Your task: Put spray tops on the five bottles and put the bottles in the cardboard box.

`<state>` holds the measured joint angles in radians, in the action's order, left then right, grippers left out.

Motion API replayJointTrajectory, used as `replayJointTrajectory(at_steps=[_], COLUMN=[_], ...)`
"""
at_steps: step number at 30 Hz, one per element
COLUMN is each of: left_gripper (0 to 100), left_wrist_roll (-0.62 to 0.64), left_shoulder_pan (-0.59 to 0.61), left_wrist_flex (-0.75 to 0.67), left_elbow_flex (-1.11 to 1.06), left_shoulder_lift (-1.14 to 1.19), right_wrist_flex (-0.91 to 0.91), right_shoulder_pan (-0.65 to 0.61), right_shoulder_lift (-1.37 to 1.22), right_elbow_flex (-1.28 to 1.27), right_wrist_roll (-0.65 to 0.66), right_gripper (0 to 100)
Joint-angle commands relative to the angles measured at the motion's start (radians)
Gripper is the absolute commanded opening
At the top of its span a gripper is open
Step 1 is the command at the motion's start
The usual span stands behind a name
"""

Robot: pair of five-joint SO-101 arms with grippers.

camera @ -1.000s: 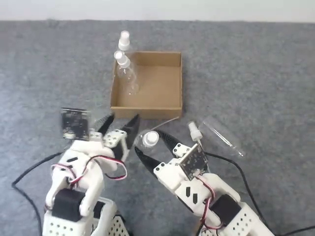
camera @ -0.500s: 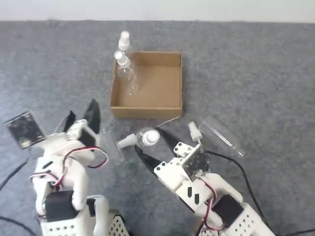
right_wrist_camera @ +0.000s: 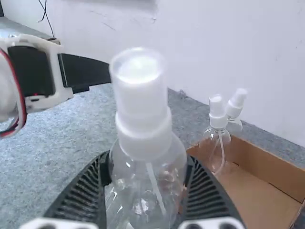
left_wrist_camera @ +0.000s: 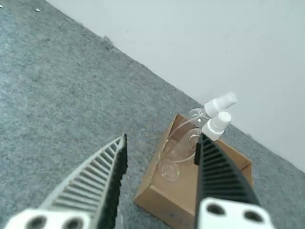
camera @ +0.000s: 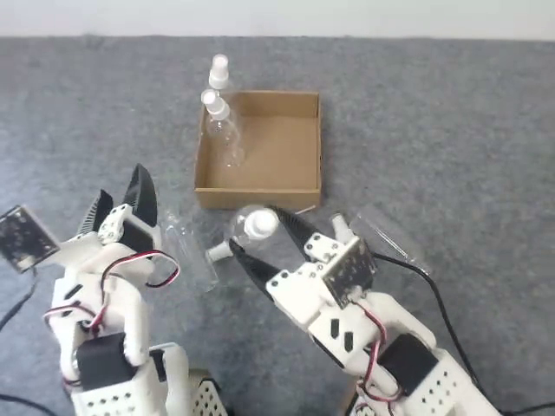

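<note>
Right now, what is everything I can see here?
cardboard box: one, brown, mid-carpet.
bottles with tops: two, clear with white tops, at the box's far left corner.
bare bottles: two, clear, lying on the carpet, one between the arms, one by the right arm.
loose spray tops: two, white, on the carpet near the right gripper.
held bottle: one, clear, white top.
carpet: grey.
wall: white.
left gripper: black, open.
right gripper: black, clamping the held bottle.

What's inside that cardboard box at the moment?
One clear bottle with a white spray top stands against a wall of the cardboard box. A second capped bottle is at its back corner; inside or behind, I cannot tell.
</note>
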<state>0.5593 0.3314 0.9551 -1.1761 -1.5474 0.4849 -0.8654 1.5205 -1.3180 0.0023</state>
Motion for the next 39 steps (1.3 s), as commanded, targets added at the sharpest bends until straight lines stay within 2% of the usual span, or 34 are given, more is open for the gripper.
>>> replayJointTrajectory(at_steps=[1, 9, 27, 39], left_gripper=[21, 21, 21, 21], left_wrist_roll=[0.008, 0.008, 0.008, 0.008], left_shoulder_pan=[0.008, 0.005, 0.008, 0.003], left_wrist_flex=[-0.032, -0.026, -0.026, -0.026], left_elbow_flex=[0.007, 0.005, 0.005, 0.005], left_shoulder_lift=[-0.003, -0.003, -0.003, -0.003], right_wrist_flex=[-0.131, -0.315, -0.680, -0.722], right_shoulder_pan=[-0.018, -0.015, 0.105, 0.130], right_shoulder_lift=[-0.193, -0.512, -1.084, -1.271], right_elbow_flex=[0.144, 0.258, 0.468, 0.549], right_wrist_roll=[0.014, 0.014, 0.011, 0.006], right_gripper=[0.9, 0.9, 0.9, 0.9])
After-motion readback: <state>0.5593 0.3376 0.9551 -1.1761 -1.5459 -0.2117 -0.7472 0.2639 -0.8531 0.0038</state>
